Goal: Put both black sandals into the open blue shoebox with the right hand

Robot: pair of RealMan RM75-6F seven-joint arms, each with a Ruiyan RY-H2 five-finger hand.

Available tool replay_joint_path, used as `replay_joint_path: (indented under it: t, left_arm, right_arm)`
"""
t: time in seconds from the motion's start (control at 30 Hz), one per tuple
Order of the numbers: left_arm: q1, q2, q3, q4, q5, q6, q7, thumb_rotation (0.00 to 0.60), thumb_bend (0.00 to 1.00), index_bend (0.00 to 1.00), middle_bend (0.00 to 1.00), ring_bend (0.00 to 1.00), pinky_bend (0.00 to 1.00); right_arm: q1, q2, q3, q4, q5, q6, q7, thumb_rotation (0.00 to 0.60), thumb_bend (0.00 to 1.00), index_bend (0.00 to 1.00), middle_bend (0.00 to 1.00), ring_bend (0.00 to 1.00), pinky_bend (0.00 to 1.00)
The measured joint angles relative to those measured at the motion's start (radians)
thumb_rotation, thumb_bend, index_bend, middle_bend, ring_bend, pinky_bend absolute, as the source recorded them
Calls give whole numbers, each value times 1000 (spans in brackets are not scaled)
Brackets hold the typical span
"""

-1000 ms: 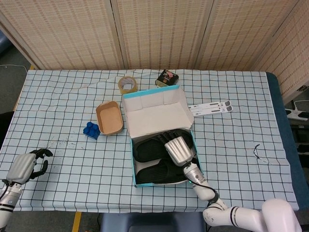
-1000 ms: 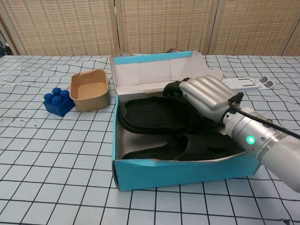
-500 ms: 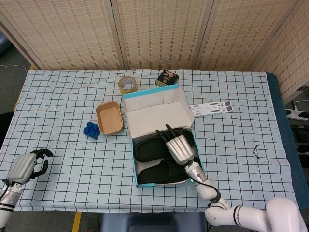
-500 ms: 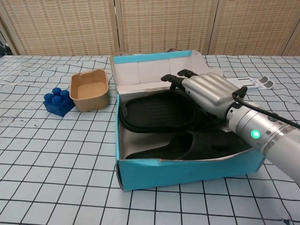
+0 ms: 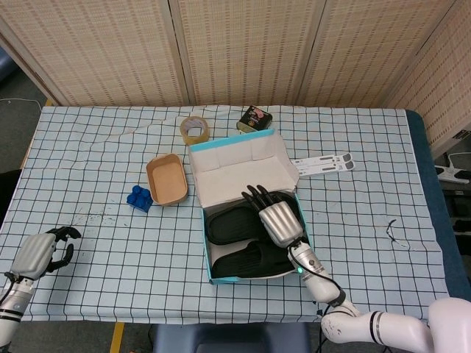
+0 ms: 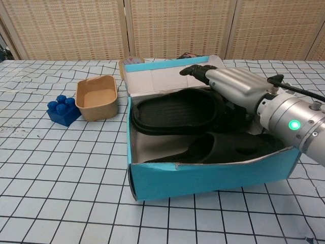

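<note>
The open blue shoebox [image 5: 208, 246] [image 6: 213, 176] sits mid-table with its white-lined lid [image 5: 243, 165] tilted back. Both black sandals lie inside it: one at the far side [image 5: 229, 223] [image 6: 172, 113], one along the front wall [image 5: 246, 259] [image 6: 218, 147]. My right hand [image 5: 275, 215] [image 6: 234, 87] hovers over the box's right half, above the sandals, with its fingers [image 6: 195, 69] stretched out toward the lid and nothing in them. My left hand [image 5: 40, 253] rests at the table's near left corner, fingers curled in on nothing.
A tan tray [image 5: 166, 179] [image 6: 96, 96] and a blue block [image 5: 138, 198] [image 6: 61, 109] stand left of the box. Behind it are a tape roll [image 5: 193, 129] and a small dark tin [image 5: 255, 118]. White strips [image 5: 324, 162] lie to the right.
My right hand has risen off the sandals and uncurled its fingers. The shoebox has shifted slightly to the right. The left hand has not moved.
</note>
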Motion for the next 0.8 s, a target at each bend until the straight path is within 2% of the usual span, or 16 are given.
replay_joint_path:
  t: [0.4, 0.8]
  left_arm:
    - [-1, 0, 0, -1, 3, 3, 2, 600, 581, 389, 385, 402, 551]
    - [0, 0, 1, -2, 1, 1, 1, 600, 580, 389, 386, 403, 552]
  right_arm:
    - [-2, -20, -27, 66, -30, 32, -16, 600, 0, 0, 0, 0, 0]
    - [1, -25, -21, 91, -17, 29, -7, 600, 0, 0, 0, 0, 0]
